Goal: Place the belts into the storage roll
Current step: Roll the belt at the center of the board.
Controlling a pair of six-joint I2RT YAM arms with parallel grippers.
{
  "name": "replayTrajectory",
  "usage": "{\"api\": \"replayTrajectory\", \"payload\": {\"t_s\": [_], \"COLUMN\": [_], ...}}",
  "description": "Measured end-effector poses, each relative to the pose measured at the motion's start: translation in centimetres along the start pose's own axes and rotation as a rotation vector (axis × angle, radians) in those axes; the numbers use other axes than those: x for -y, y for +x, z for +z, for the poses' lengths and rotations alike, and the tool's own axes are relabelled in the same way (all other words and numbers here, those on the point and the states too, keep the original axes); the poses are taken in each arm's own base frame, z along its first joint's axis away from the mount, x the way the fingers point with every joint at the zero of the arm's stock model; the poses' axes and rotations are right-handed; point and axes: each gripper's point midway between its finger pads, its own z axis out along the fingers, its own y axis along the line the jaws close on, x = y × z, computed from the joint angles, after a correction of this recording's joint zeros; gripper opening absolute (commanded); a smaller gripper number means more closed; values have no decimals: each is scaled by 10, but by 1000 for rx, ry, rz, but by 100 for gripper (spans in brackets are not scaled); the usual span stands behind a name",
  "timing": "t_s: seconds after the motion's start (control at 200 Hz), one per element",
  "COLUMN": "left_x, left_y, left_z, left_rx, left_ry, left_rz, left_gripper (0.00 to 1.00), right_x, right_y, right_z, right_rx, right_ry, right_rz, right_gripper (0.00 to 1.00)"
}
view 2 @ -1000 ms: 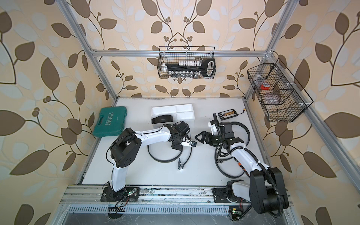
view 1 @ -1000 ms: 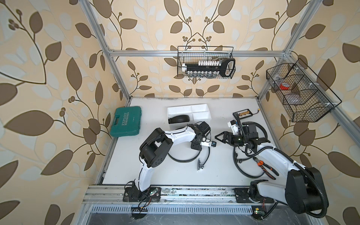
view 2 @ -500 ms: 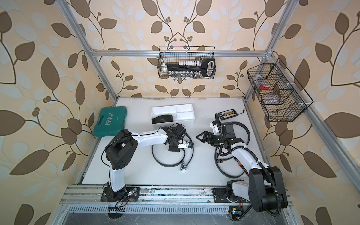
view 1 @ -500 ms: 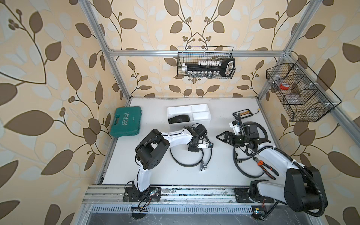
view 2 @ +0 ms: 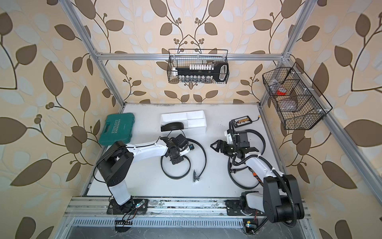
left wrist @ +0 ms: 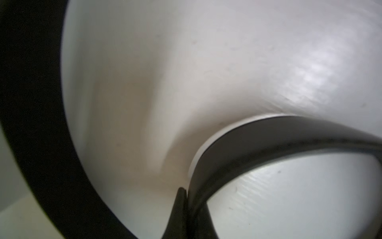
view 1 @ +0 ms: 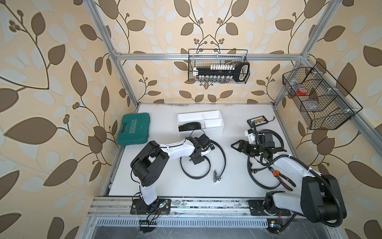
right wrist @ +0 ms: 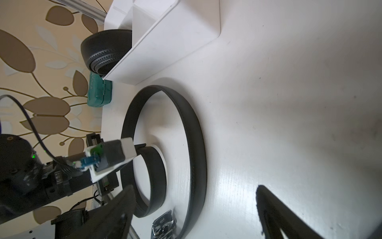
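Left wrist view: I see my left gripper (left wrist: 186,207) pinched tight on the loose belt (left wrist: 268,142), whose strap curves away over the white table (left wrist: 227,62). In both top views that belt sprawls in an open spiral at the table's middle, with its buckle (view 1: 216,179) on the near side. A coiled belt (view 1: 190,126) stands at the left near corner of the storage roll (view 1: 213,117), poking above the rim. My right gripper (view 1: 236,145) hovers right of centre, jaws spread, holding nothing. A third belt (view 1: 255,179) lies loose under my right arm.
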Motion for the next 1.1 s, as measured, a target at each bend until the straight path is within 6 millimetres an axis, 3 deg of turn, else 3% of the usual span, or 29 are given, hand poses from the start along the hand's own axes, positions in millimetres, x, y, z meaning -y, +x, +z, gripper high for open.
{"api": "replayTrajectory", "payload": {"t_s": [0.13,0.325,0.395,0.5,0.55,0.655,0.79,0.93,1.1], "left_x": [-19,-37,-36,-29,-26,-22,-23,-28,-29], "left_y": [7,9,13,16,15,9,-3,-25,-53], "left_z": [-9,-10,-8,-6,-6,-4,3,10,24], "left_rx": [-52,-86,-99,-119,-125,-153,-163,-164,-165], "left_ry": [-44,-15,18,58,72,100,111,128,175], "left_rz": [-260,-623,-739,-881,-941,-1022,-1076,-1102,-1146], "left_gripper": [0,0,0,0,0,0,0,0,0], "right_x": [-16,-33,-28,-11,-1,6,20,38,23], "right_y": [9,24,27,31,33,25,28,44,84], "right_z": [16,63,80,100,106,104,91,64,55], "right_rx": [-54,-198,-238,-290,-310,-286,-276,-255,-244], "right_ry": [15,115,181,281,320,362,391,387,261], "right_rz": [-50,-153,-185,-212,-227,-238,-212,-107,51], "right_gripper": [87,71,66,40,34,16,13,12,19]}}
